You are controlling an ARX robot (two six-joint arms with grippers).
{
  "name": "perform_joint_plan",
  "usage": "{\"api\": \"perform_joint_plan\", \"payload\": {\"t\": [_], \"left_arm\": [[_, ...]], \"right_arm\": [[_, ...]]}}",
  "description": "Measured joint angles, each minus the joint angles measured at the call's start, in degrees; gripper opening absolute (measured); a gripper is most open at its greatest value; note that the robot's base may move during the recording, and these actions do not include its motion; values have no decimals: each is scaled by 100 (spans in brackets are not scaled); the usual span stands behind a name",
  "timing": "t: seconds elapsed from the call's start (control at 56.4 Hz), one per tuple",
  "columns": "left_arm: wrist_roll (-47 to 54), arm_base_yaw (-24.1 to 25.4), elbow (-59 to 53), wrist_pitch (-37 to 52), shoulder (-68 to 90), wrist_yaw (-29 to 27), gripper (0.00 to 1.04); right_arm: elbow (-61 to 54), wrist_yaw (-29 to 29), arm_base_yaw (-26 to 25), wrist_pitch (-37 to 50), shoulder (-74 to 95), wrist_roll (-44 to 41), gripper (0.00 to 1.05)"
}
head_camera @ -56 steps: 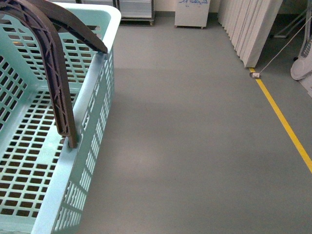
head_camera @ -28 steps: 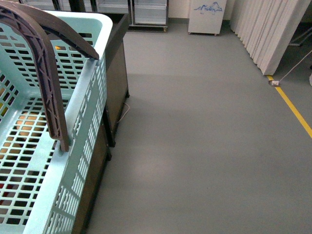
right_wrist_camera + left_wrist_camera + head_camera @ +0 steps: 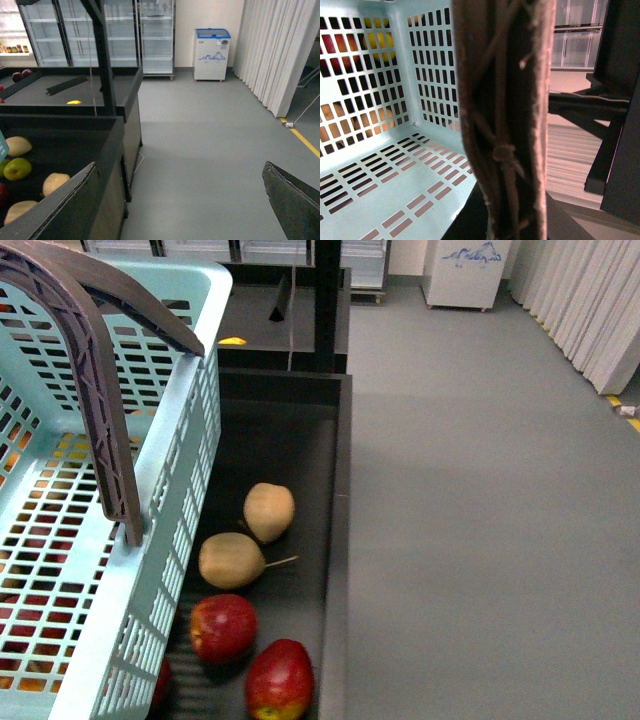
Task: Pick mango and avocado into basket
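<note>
Our right gripper (image 3: 179, 167) gapes empty; the left gripper (image 3: 512, 222), at the handle (image 3: 505, 100) of the basket (image 3: 222, 300), we cannot tell.

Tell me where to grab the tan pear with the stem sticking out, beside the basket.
Take the pear across its wide middle, from above. It lies on its side, stem pointing toward the bin wall; the basket crowds its other side and a second pear sits close behind.
</note>
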Motion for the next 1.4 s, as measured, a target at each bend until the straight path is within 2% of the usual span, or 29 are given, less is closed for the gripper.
{"api": "perform_joint_plan", "payload": {"t": [1.401], "left_arm": [[0,0,-7,-2,2,0,7]], "right_arm": [[0,4,0,0,0,0,97]]}}
